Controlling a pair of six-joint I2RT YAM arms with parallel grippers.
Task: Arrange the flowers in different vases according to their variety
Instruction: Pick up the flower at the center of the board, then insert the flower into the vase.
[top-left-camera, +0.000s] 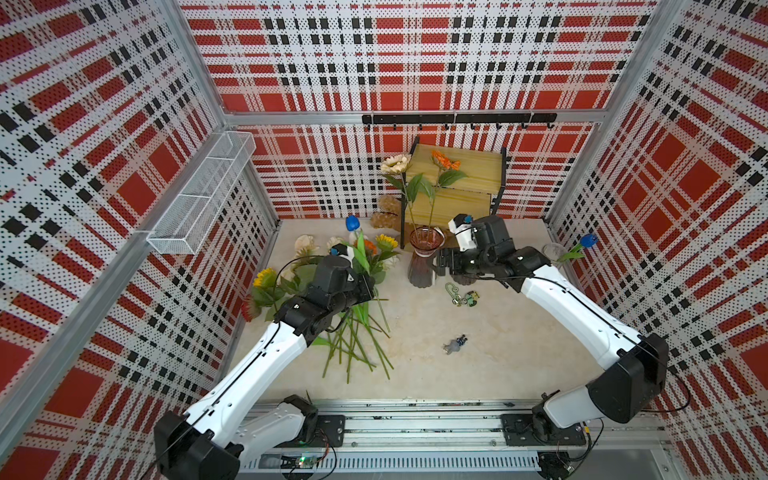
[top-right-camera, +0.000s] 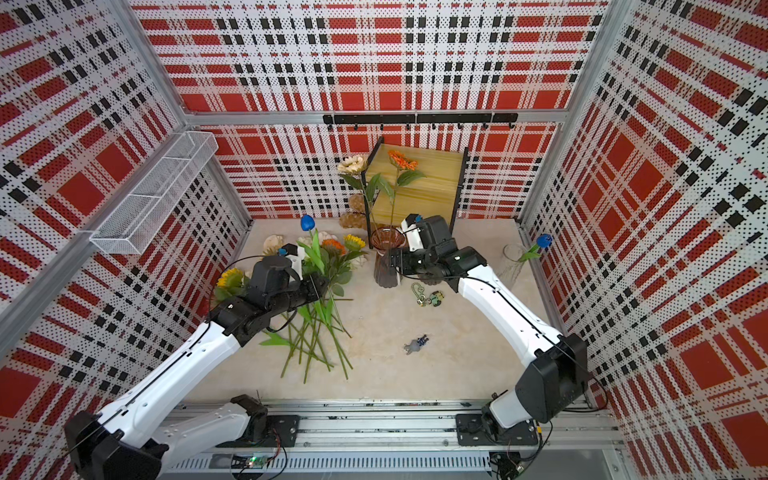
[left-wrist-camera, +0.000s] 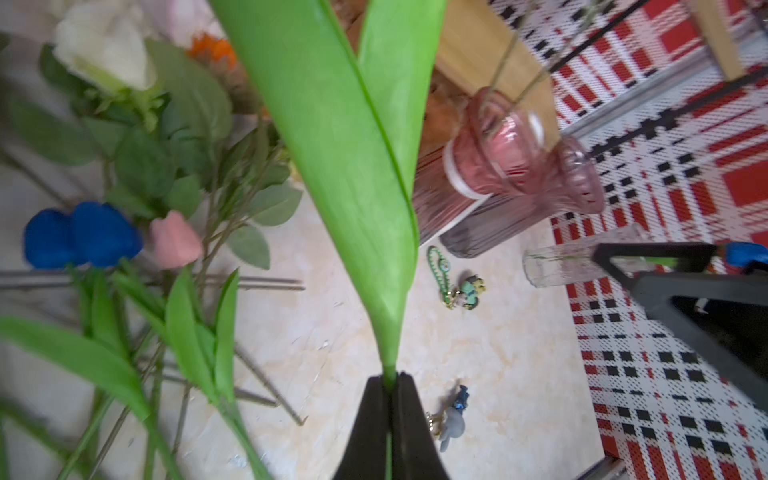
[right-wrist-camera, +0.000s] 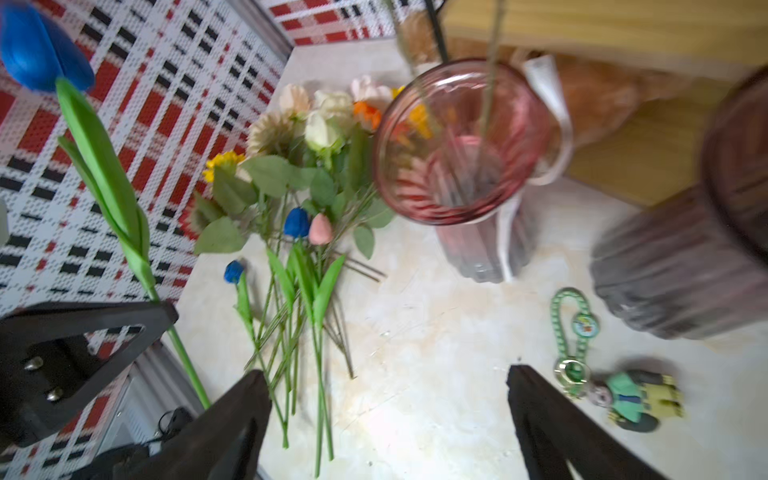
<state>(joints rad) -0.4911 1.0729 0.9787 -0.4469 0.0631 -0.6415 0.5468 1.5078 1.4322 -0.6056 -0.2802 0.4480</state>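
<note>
- Green stem (left-wrist-camera: 390, 372) fills the left wrist lens. The left jaws are pressed together on it, low, under the leaves. The held tulip (top-left-camera: 352, 223) stands upright above the flower pile (top-left-camera: 357, 328).
- Right jaws are wide apart and empty, just beside the pink vase (top-left-camera: 427, 241), turned toward the pile.
- My judgement: this kind goes in the clear cylinder (top-left-camera: 555, 253), where a placed tulip (top-left-camera: 589, 240) leans. That is a long reach for the left arm, so pass it to the right jaws. Grip above the left pinch and keep the stem vertical.
- Cylinder stands near the right wall and the table (top-left-camera: 498, 365) edge. Lower straight down, no side push.
- Tall flowers (top-left-camera: 444, 160) in the pink vase bar the back route. The front-centre table is open, save a keychain (top-left-camera: 461, 295) and a small figure (top-left-camera: 455, 345).
</note>
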